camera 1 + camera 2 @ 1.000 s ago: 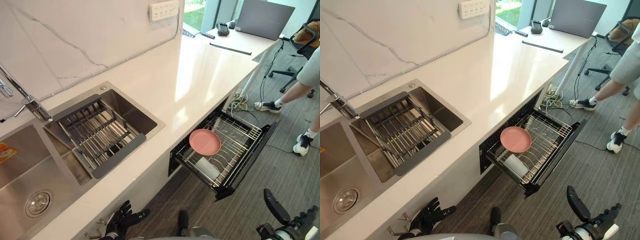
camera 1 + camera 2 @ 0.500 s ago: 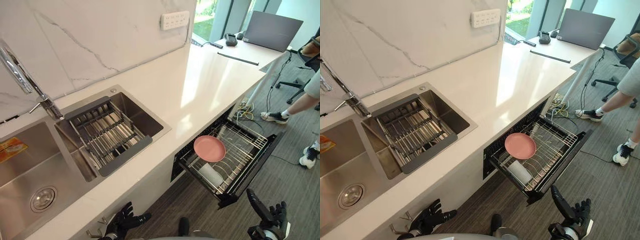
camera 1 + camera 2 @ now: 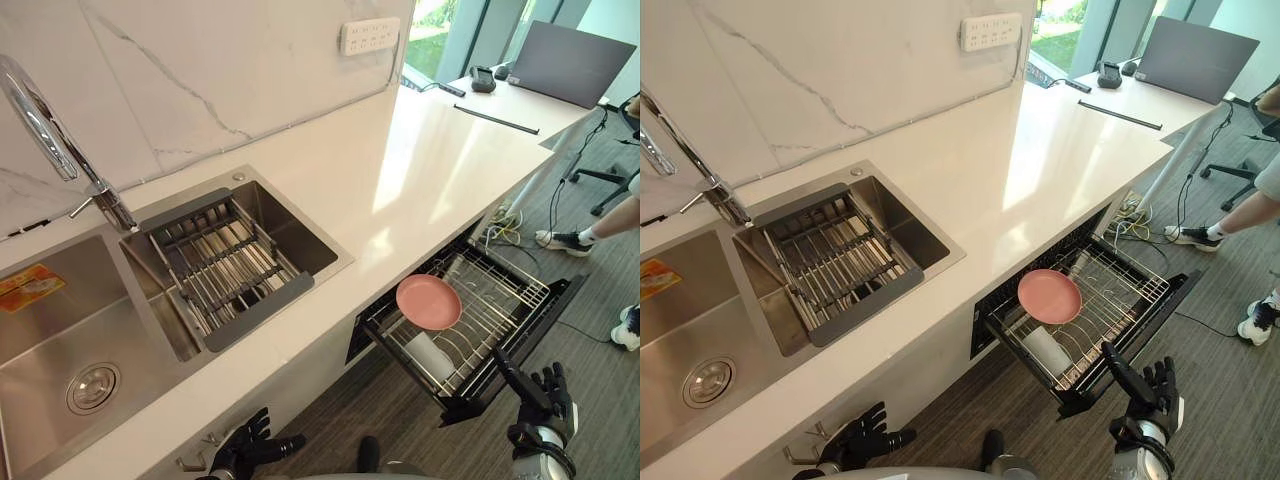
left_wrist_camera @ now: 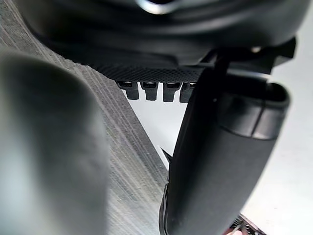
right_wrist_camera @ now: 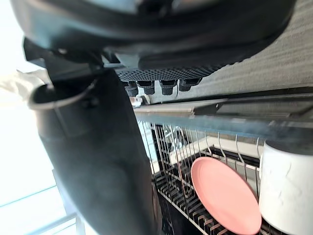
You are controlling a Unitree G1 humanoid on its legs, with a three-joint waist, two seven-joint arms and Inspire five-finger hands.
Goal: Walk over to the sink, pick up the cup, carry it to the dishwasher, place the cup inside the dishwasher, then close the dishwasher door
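A white cup [image 3: 430, 356] lies on its side in the wire rack of the open dishwasher drawer [image 3: 505, 300], just below a pink plate [image 3: 428, 301]. In the right wrist view the cup [image 5: 286, 191] and the plate [image 5: 226, 197] show past the hand's thumb [image 5: 98, 161]. My right hand [image 3: 543, 398] hangs open with straight fingers beside the drawer's front corner, not touching it and holding nothing. My left hand [image 3: 250, 450] hangs open and empty low by the cabinet front, under the counter edge.
A double sink [image 3: 60, 330] with a grey drying rack [image 3: 225, 270] and a tap [image 3: 45, 125] is set in the white counter [image 3: 420, 150]. A person's leg and shoes [image 3: 600, 225] stand on the floor at the right, near a desk with a laptop [image 3: 570, 60].
The camera has shifted, so the whole scene sits differently. My right hand has come closer to the drawer's front corner. The cup and plate have stayed put.
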